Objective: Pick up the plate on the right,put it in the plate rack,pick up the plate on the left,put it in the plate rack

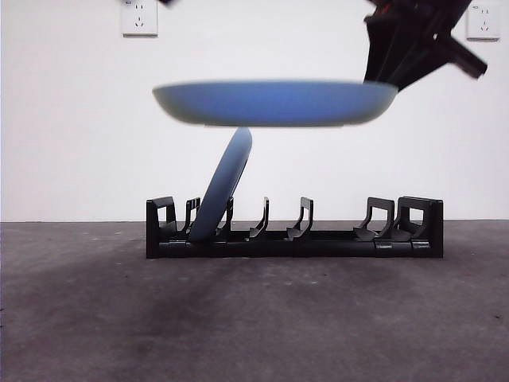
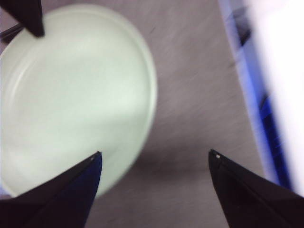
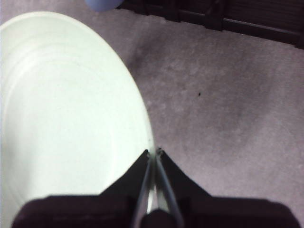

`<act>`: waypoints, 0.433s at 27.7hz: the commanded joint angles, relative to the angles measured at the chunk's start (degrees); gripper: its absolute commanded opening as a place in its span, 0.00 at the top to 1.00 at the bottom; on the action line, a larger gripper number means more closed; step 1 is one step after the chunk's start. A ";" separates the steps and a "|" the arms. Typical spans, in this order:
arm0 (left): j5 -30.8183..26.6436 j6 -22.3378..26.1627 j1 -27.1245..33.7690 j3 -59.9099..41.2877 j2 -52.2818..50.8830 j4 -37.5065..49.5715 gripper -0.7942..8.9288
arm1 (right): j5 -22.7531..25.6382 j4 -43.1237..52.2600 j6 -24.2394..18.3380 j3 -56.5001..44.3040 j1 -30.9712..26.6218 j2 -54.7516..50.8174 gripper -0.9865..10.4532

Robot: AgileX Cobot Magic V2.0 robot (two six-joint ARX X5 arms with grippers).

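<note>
Blue plate (image 1: 274, 103) held flat in the air, level, over the table in front of the plate rack (image 1: 294, 239) and clear of it. In my wrist views its inner face reads pale, washed out by glare. My right gripper (image 3: 153, 153) is clenched on its rim, jaws pressed together with the edge pinched between them; in the front view that arm comes in dark from about 1 o'clock and meets the plate's rim at its 3 o'clock end.

Second blue plate (image 1: 223, 185) already stands in the rack, near the rack's 9 o'clock end, tilted so its top leans toward 1 o'clock, its foot between the dividers. In the front view its upper edge shows just under the lifted plate; I cannot tell whether they touch.

My left gripper (image 2: 154, 154) is released, jaws spread wide, nothing between them. It hangs over the grey table (image 1: 254, 318), with the lifted plate seen beside one jaw. That picture is blurred.

Rack rests on the table in front of a white wall (image 1: 71, 127).
</note>
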 commanded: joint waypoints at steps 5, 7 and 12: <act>-11.32 6.54 -3.23 -0.07 6.88 7.28 0.53 | -0.48 -5.33 -2.51 3.98 -0.02 -0.26 0.92; -12.61 6.71 -3.23 -0.07 8.44 8.33 0.53 | -0.46 -6.36 -2.69 4.61 -0.02 -0.31 0.92; -12.70 6.69 -3.26 -0.07 9.60 8.48 0.61 | -0.42 -6.93 -2.67 4.98 -0.04 -0.44 0.92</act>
